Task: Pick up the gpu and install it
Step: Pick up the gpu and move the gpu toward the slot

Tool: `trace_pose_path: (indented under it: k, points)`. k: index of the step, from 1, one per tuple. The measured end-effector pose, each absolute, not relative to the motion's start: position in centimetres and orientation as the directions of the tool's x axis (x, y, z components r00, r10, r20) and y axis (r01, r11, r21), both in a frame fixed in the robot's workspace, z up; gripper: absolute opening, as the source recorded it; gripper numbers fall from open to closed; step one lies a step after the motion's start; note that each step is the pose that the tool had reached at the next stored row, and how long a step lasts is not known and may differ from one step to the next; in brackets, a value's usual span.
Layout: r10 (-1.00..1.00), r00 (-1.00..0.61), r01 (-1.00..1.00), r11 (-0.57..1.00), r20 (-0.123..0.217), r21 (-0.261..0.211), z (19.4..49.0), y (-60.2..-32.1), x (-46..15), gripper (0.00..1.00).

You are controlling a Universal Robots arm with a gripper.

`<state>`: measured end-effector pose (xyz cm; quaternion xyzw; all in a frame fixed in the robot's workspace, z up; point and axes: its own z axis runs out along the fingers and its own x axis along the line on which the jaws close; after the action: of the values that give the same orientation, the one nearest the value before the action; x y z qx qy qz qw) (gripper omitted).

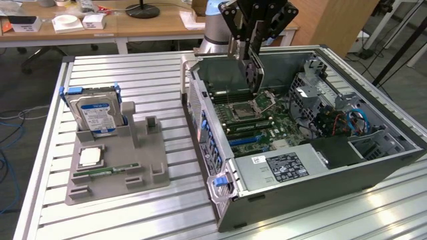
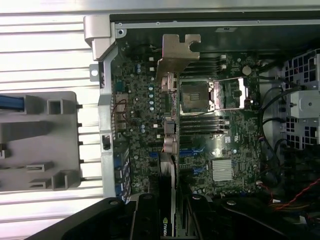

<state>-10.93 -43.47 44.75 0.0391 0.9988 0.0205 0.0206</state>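
The gripper (image 1: pixel 249 56) hangs over the open computer case (image 1: pixel 373 165), its black fingers (image 2: pixel 145 220) pressed against the two faces of the gpu (image 1: pixel 255 75); the card is pinched between them, clear of the board below. In the exterior view the gpu hangs on edge beneath the fingers, above the far part of the case and just over the CPU socket (image 1: pixel 241 109); it touches nothing inside the case. In the wrist view the gripper (image 2: pixel 167 216) frames the card from both sides; the gpu (image 2: pixel 168 170) shows edge-on as a narrow dark strip with a green logo close to the fingers, and its silver end bracket (image 2: pixel 178 54) sits at the end farthest from them. Under the card lies the motherboard (image 2: pixel 235 145), with the open socket (image 2: pixel 192 95), memory slots and blue expansion slots in view.

The case lies on its side on a slatted aluminium table (image 1: pixel 133 70), its side panel off; a labelled power supply (image 1: pixel 283 167) sits at its near end. On the exterior view's left, well apart from the case, a grey holder tray (image 1: pixel 143 150) rests on the table; a hard drive (image 1: pixel 95 114) with a blue-and-white label stands upright in its far slot; nearer, a processor (image 1: pixel 90 156) lies flat on the tray, and a narrow green memory stick (image 1: pixel 107 171) lies just beside it. Wooden desks (image 1: pixel 133 25) stand beyond the table.
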Motion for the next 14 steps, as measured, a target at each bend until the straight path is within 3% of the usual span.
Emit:
trace_pose_path:
  k: [14]
  points:
    - [0.075, -0.996, 0.073, 0.996, -0.04, 0.043, 44.8, -43.5, -9.6, 0.26]
